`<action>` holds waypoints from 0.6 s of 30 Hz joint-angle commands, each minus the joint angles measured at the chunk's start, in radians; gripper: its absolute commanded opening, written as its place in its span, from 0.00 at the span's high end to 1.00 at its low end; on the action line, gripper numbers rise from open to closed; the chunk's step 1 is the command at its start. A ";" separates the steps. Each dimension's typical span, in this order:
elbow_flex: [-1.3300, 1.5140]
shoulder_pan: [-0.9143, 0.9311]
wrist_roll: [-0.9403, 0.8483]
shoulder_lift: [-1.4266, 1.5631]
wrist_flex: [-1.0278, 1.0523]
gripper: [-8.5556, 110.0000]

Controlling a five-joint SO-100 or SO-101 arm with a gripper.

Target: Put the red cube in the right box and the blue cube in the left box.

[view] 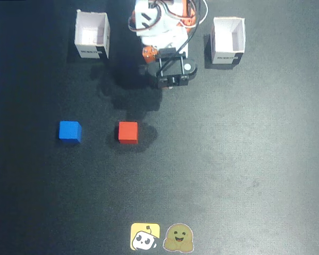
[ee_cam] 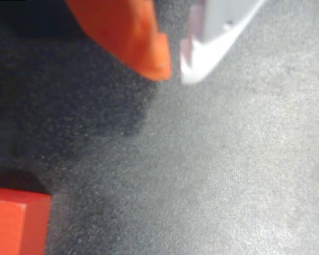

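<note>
Red cube [view: 128, 132] and blue cube [view: 69, 132] lie apart on dark mat.
Only the wrist view shows the gripper [ee_cam: 173, 71] fingertips nearly together, holding nothing, above the mat.

You see a dark strip of print on the front of each white box in the fixed view. On the left box [view: 92, 35] the strip sits low on the front face, and on the right box [view: 227, 40] it runs along the lower front edge as well. Both carry dark lettering, but it is too small and blurred for you to read.

Two stickers lie on the mat at the bottom edge: a yellow sticker [view: 145, 236] with a white cartoon face, and beside it a round smiling face sticker [view: 179, 237]. Neither bears words. The wrist view shows you no writing.
</note>
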 commanded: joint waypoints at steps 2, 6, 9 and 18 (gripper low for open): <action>-0.006 0.005 -0.006 0.011 -0.005 0.93; -0.006 0.006 -0.006 0.011 -0.012 0.93; -0.006 0.006 -0.017 0.011 -0.025 0.93; -0.084 0.032 -0.058 -0.011 -0.008 0.93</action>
